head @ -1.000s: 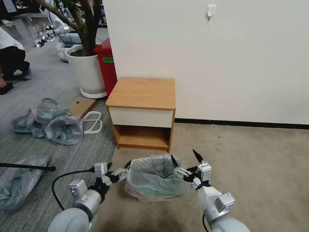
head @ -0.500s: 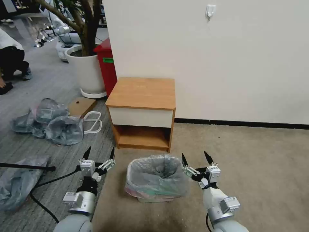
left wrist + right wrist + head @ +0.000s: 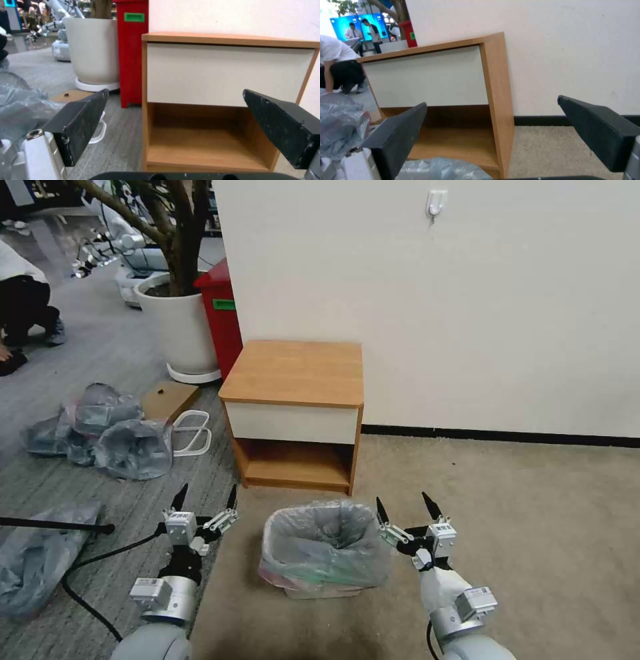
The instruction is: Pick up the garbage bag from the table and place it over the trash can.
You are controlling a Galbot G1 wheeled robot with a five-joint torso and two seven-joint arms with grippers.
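The trash can (image 3: 319,591) stands on the carpet in front of the table (image 3: 293,372). The garbage bag (image 3: 325,543) is draped over it, mouth spread around the rim and pinkish edge low on the outside. My left gripper (image 3: 207,493) hovers open to the left of the can, apart from the bag, with nothing between its fingers. On the can's right side my right gripper (image 3: 403,503) is open too, close to the bag but not holding it. The left gripper (image 3: 175,92) faces the table (image 3: 230,72). Past the right gripper (image 3: 491,101) a bit of the garbage bag (image 3: 340,125) shows.
Bulky grey plastic bags (image 3: 107,433) and another grey bag (image 3: 33,560) lie on the floor at left, near a black rod (image 3: 53,525). A white plant pot (image 3: 179,323) and a red bin (image 3: 223,313) stand behind the table. Bare carpet lies to the right.
Both grippers have drawn away from the can, the left one swinging out left with its fingers now pointing forward. Over the last half second nothing moved.
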